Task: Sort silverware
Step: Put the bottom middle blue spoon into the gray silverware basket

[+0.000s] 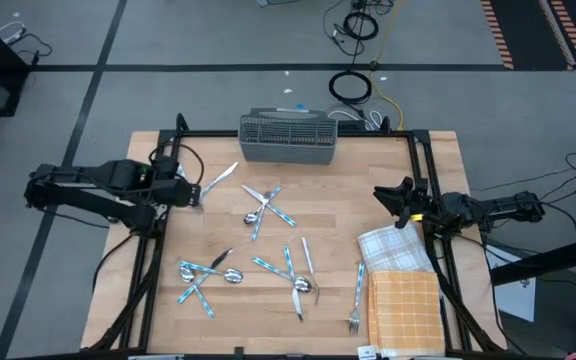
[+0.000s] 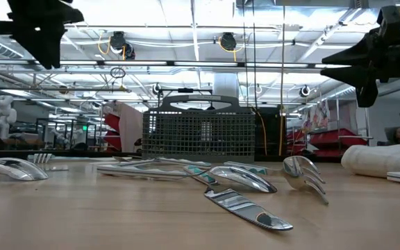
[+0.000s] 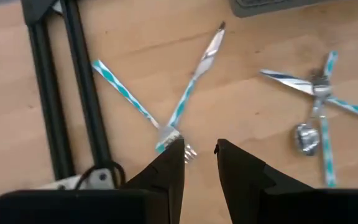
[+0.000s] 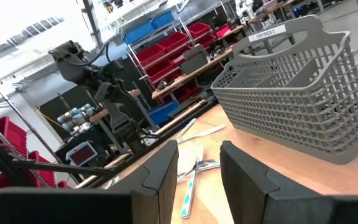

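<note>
Table (image 1: 308, 190): a light wooden top with a black frame along its left and right edges; it carries everything below.
Left arm: reaches in from the table's left edge, near the far left corner.
Right arm: reaches in from the table's right edge, level with the checked cloths.
Caddy basket (image 1: 289, 138): grey mesh with a handle, upright at the middle of the table's far edge; no silverware shows inside it from above.
Orange cloth (image 1: 405, 312): checked, flat at the near right corner.
White cloth (image 1: 393, 250): checked and rumpled, just beyond the orange cloth and touching it.
Silverware (image 1: 264, 207): blue-handled forks, spoons and knives lie loose on the wood in several crossed clusters, one in the middle in front of the caddy basket, one at the near left, one at the near centre.
Knife by the left gripper (image 1: 220, 178): lies slanted between the left gripper and the caddy basket, apart from both.
Fork by the cloths (image 1: 356, 300): lies alone, just left of the orange cloth, tines toward the near edge.
Left gripper (image 1: 194, 194): fingers apart with a narrow gap, holding nothing; in the left wrist view the fingertips, high above the table, appear near a fork's tines (image 3: 178, 140), where two blue handles cross.
Right gripper (image 1: 392, 200): raised above the table's right side, fingers apart, holding nothing.
</note>
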You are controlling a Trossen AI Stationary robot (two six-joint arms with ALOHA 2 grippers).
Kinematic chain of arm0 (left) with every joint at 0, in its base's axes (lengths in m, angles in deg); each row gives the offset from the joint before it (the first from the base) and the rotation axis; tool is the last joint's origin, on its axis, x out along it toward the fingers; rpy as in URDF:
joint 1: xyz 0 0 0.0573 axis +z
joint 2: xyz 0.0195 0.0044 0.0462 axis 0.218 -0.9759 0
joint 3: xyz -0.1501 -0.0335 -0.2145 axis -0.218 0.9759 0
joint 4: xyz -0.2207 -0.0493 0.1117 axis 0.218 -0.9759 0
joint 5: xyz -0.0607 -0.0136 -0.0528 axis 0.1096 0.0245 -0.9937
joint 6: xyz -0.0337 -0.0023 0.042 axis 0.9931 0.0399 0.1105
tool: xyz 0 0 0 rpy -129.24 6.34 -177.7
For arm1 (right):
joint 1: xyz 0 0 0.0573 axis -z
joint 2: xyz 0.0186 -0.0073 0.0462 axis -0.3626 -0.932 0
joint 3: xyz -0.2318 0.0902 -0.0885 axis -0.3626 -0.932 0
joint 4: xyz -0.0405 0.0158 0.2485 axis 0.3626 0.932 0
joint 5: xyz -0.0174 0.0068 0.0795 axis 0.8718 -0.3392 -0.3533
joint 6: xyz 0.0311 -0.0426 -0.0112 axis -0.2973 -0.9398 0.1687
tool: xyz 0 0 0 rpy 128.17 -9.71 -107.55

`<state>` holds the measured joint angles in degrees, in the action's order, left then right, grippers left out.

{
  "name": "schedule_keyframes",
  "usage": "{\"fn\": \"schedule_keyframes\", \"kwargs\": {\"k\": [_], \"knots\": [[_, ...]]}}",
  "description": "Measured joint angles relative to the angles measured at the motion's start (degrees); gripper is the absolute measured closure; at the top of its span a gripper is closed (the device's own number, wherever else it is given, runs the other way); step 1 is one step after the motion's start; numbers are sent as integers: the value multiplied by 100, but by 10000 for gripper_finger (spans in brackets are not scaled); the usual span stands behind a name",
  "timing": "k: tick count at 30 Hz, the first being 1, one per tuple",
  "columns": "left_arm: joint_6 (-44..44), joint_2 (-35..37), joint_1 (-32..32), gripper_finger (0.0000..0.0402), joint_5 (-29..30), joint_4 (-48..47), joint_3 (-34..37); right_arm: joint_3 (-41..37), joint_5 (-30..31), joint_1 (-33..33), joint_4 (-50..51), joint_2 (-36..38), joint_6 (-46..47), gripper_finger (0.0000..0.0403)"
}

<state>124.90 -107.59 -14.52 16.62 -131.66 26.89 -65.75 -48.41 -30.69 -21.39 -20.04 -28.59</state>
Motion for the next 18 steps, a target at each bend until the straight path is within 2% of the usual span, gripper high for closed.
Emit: {"fn": "schedule_keyframes", "kwargs": {"k": [2,6,7,9,11,13,16,18], "knots": [[-371,0,176,302,79,35,40,2,2,0,2,-24,-17,293],[-122,-28,704,302,152,250,110,2,2,0,4,-24,-17,293],[-431,-41,800,302,-30,399,113,2,2,0,4,-24,-18,293],[-1609,-61,875,302,-611,861,113,2,1,0,4,-25,-18,293],[-2779,-104,821,302,-1435,1366,113,2,0,0,4,-37,-28,293],[-3594,-168,699,302,-2197,1957,113,2,1,0,7,-37,-115,293],[-4151,-331,361,302,-2998,2426,111,2,0,0,7,-37,-140,293],[-4233,-503,23,302,-3272,2377,109,2,-14,0,7,-37,-138,293]]}}
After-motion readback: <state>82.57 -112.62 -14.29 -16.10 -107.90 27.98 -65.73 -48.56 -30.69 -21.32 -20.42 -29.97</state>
